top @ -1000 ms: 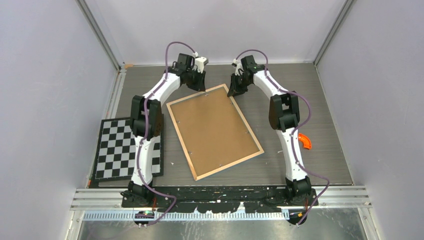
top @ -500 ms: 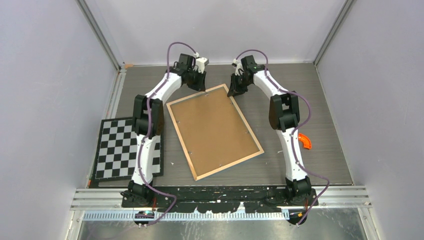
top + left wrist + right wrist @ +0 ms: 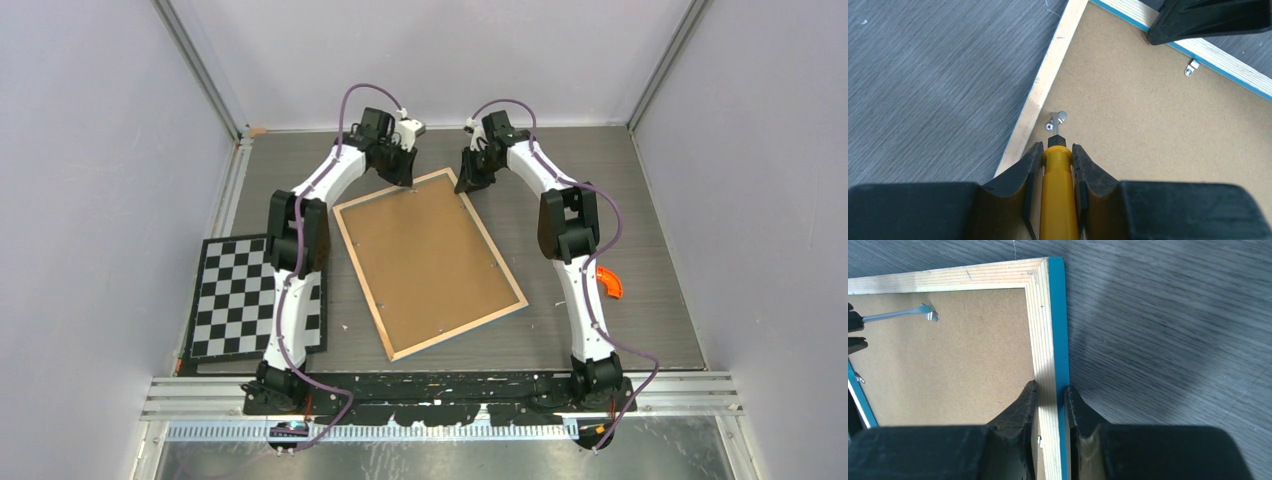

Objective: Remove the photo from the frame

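The frame lies face down mid-table, its brown fibreboard back up, with a light wood rim and a blue edge. The photo is hidden under the back. My left gripper is shut on a yellow-handled screwdriver. The screwdriver's metal tip rests at a small metal tab by the frame's far rim. My right gripper is shut on the rim near the far right corner, one finger on the back side and one on the blue side. A second tab sits further along.
A black-and-white checkerboard lies left of the frame, partly under the left arm. A small orange object sits at the right beside the right arm. Grey walls close in the table on three sides.
My left gripper has barely moved, keeping the screwdriver over the frame's far edge. The right gripper and the frame have not moved.
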{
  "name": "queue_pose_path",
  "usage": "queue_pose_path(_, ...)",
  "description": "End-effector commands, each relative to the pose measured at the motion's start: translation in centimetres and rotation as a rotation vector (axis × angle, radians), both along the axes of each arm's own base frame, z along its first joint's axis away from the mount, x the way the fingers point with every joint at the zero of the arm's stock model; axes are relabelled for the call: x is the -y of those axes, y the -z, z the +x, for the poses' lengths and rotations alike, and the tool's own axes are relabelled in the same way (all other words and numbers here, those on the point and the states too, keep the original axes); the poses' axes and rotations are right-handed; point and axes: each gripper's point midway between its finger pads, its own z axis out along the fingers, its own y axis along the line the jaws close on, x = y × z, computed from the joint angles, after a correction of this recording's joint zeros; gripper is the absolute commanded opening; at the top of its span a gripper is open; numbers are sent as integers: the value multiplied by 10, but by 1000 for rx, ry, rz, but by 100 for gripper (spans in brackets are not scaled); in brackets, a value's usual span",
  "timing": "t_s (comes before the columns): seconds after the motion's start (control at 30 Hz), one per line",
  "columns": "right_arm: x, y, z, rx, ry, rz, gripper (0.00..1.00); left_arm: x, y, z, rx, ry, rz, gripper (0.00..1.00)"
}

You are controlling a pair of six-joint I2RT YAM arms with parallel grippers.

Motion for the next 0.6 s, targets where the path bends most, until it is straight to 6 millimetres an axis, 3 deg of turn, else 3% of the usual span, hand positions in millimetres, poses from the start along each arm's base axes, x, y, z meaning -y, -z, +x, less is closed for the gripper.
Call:
queue_pose_path(0.0,-12,9,-27,-109,-6,17,1,4,-7,-33,-93,72,15,0)
queue_pose_path(0.23,-13,7,-29,-115,-16,27,1,11,-22,-36,-80,99,-25,0)
queue_pose_path(0.4,-20,6,-34,-112,-55,38,1,32,-49,-33,-62,98,-166,0)
queue_pose_path(0.57,-32,8,-47,-125,-105,47,0,50,-53,-39,-92,118,-250,0)
